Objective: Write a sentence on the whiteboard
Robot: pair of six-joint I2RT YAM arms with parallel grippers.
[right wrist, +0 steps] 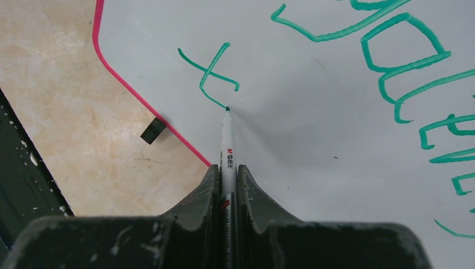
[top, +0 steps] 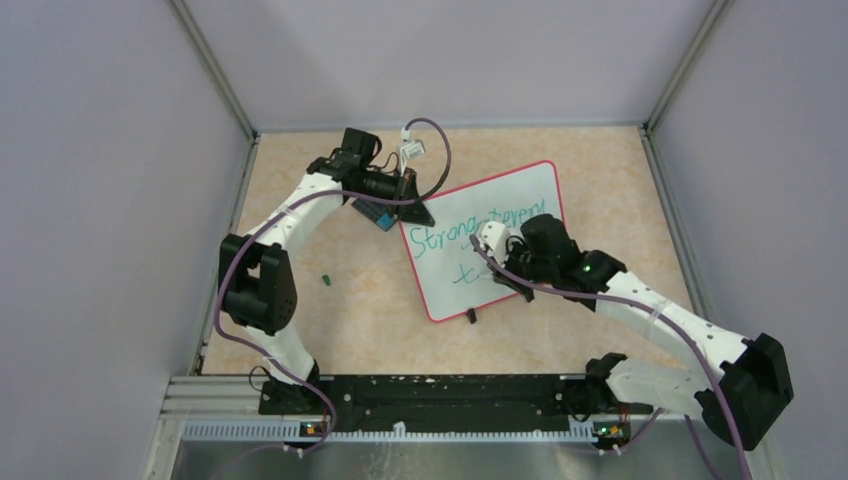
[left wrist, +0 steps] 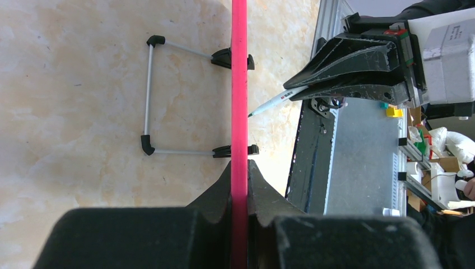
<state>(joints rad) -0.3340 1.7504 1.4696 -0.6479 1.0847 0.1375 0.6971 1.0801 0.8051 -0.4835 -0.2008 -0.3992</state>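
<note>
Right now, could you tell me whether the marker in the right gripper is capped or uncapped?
Uncapped: the marker shows a bare dark tip at the end of a green stroke on the whiteboard.

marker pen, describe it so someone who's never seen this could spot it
Find the big pink-rimmed whiteboard. Over its near part, the right end effector is shut on a slim white marker. It's the only pen there, with its green tip at the lone x-like mark.

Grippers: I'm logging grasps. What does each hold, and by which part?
Left gripper clamps the whiteboard by its red rim; right gripper holds the marker by its barrel.
</note>
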